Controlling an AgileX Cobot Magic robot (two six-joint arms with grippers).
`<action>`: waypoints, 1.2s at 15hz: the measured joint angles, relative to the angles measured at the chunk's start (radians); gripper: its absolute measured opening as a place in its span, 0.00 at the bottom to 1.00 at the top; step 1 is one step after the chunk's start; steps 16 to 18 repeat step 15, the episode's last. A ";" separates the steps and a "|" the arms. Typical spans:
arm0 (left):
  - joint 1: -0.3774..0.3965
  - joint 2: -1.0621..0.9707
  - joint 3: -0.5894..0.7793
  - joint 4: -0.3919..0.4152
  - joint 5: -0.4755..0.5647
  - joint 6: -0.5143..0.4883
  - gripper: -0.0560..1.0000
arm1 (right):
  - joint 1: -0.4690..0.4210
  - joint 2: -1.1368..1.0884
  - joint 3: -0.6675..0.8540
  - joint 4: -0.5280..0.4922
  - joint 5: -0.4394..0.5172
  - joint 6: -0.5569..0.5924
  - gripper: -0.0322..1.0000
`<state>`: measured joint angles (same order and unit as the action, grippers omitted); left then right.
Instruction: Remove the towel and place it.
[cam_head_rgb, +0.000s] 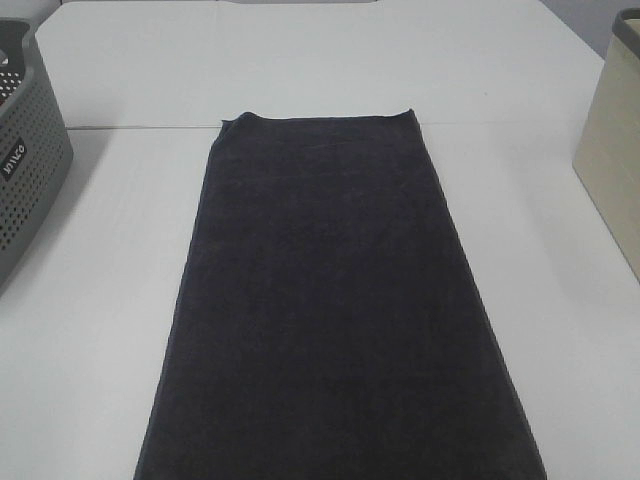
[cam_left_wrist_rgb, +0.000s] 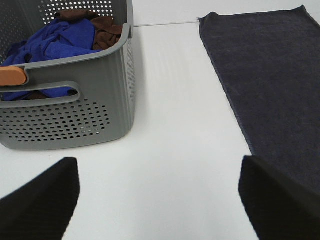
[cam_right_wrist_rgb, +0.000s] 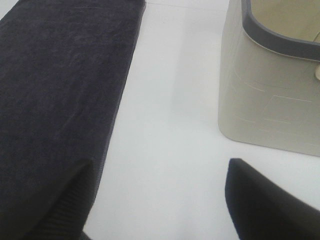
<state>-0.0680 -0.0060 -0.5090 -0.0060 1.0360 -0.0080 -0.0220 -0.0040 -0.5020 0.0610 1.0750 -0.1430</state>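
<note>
Towel (cam_head_rgb: 335, 310) is spread flat down the middle of the table (cam_head_rgb: 90, 330), between the grey basket (cam_left_wrist_rgb: 75, 115) and beige bin (cam_right_wrist_rgb: 270, 100). Left gripper (cam_left_wrist_rgb: 157, 200) and right gripper (cam_right_wrist_rgb: 160, 200) both hang wide, empty. Risk imo: pinching one layer, so it drags and unfolds.

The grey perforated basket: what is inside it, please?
Inside the grey basket lie a bright blue cloth and, behind it, a brown cloth. The cloths and the basket wall hide whatever lies below them, and the basket's bottom cannot be seen.
</note>
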 joint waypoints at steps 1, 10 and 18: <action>0.000 0.000 0.000 -0.004 0.000 0.008 0.82 | 0.000 0.000 0.002 0.000 -0.007 0.002 0.72; 0.080 0.000 0.000 -0.022 0.000 0.008 0.82 | 0.000 0.000 0.002 0.000 -0.007 0.007 0.72; 0.114 0.000 0.000 -0.024 0.000 0.008 0.82 | 0.000 0.000 0.002 0.000 -0.008 0.007 0.72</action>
